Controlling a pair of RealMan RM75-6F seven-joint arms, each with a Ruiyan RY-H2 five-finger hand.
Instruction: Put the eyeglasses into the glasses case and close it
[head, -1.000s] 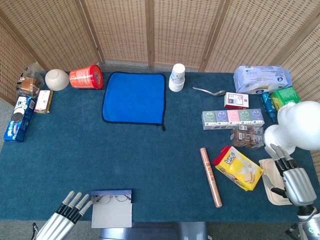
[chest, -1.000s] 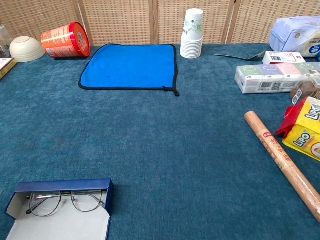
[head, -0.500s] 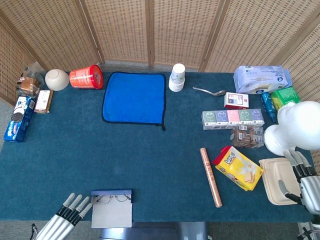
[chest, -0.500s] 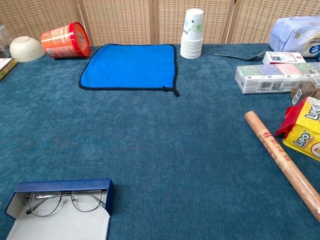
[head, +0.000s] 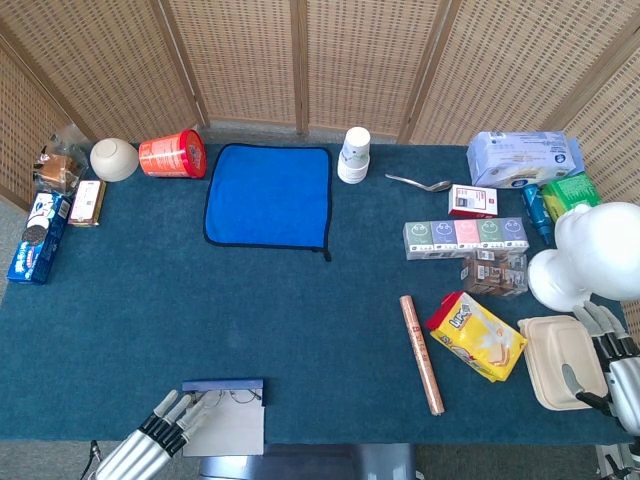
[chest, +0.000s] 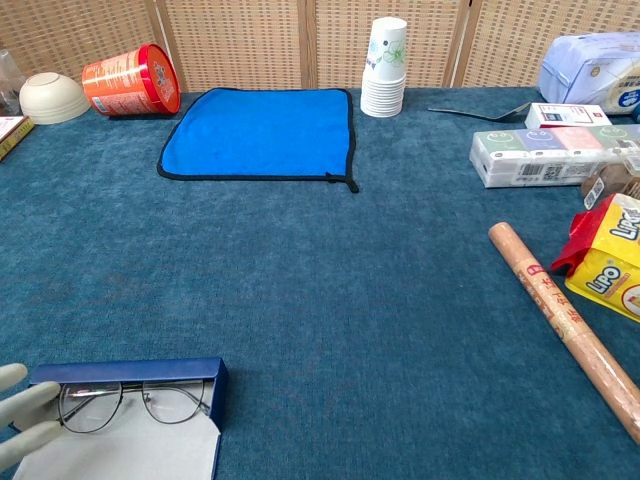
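Behind the table (head: 300, 310), covered in dark teal cloth, stands a woven cane screen (head: 300, 60). One glasses case (chest: 125, 420) lies open at the near edge toward the left corner, one pair of eyeglasses (chest: 130, 402) inside it. Beside it the left hand (chest: 25, 415) reaches in with fingers spread, grasping nothing. Off the right edge the right hand (head: 615, 365) hangs released. One blue cloth (head: 268, 195) lies toward the far edge, by one stack of cups (head: 354, 154).
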